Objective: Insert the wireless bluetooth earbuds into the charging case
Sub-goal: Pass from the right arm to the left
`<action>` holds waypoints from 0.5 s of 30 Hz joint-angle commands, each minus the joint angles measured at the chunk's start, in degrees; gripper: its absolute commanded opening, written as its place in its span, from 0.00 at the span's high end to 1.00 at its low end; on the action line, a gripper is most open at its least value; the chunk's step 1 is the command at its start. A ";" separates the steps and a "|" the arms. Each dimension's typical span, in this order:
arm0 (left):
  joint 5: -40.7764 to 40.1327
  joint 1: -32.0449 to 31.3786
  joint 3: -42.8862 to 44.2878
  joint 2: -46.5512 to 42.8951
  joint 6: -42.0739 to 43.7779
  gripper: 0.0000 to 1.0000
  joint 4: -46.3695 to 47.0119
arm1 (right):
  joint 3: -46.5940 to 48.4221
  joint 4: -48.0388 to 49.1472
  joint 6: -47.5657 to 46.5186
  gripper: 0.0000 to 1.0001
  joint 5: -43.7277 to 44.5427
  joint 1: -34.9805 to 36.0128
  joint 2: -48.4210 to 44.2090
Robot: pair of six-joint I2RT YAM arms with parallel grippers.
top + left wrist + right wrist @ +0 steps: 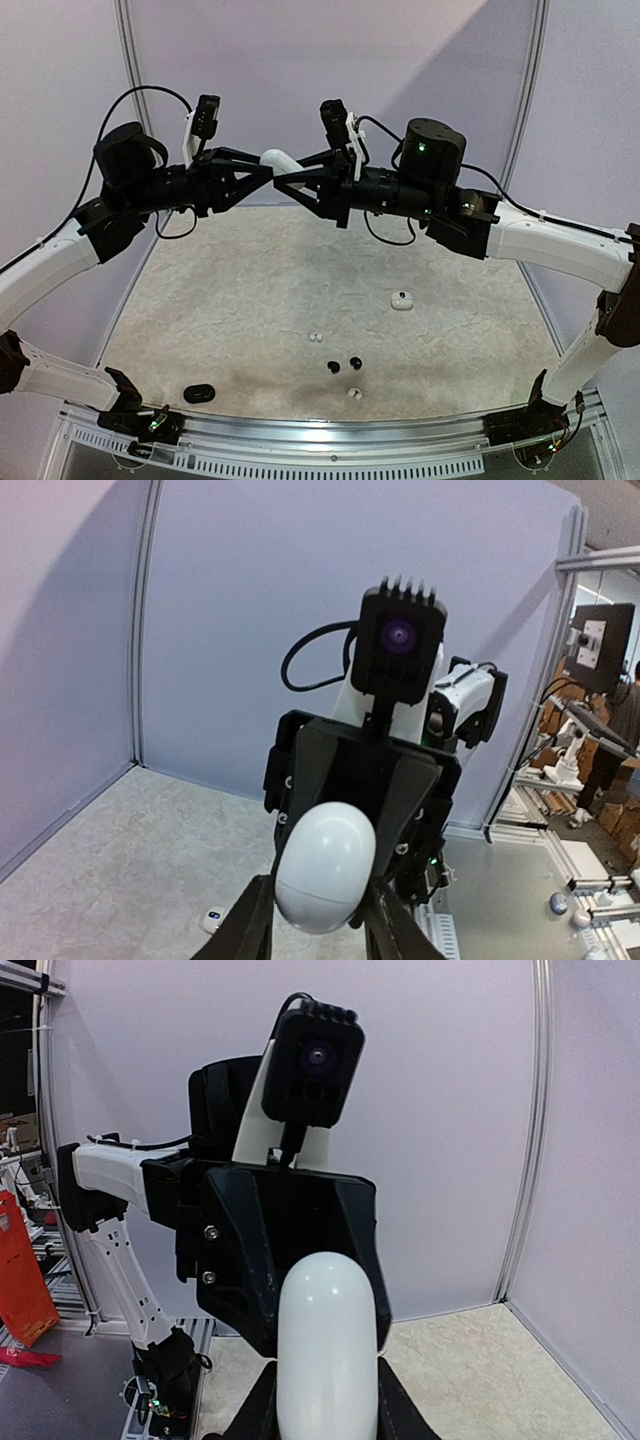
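White, egg-shaped case [278, 158] held in the air high above the table [200, 300], where the two arms meet tip to tip. The left end effector [268, 172] is closing on the case from one side. The right end effector [292, 183] is clamped on it from the other. In the left wrist view the dark fingers [248, 925] flank the lower end of the case. The black body and camera of the right arm fill the view directly behind it. In the right wrist view the right fingers [252, 1410] flank the case in the same way, and the left arm's body and camera block the view beyond.

The earbuds lie loose on the table. Places are given from the two black buds [344, 364], which lie far below the held case and nearer the arm bases:
- two white buds [315, 337] just beyond them, slightly left;
- one white bud [352, 393] just on their near side;
- a second white case [402, 300] beyond them to the right, apart;
- a black case [200, 392] well to their left, near the table's front edge.
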 commanded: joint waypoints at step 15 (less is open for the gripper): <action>2.58 -0.78 1.77 -0.82 5.55 1.00 -1.99 | 0.60 -4.32 -0.10 0.81 -1.32 0.58 1.53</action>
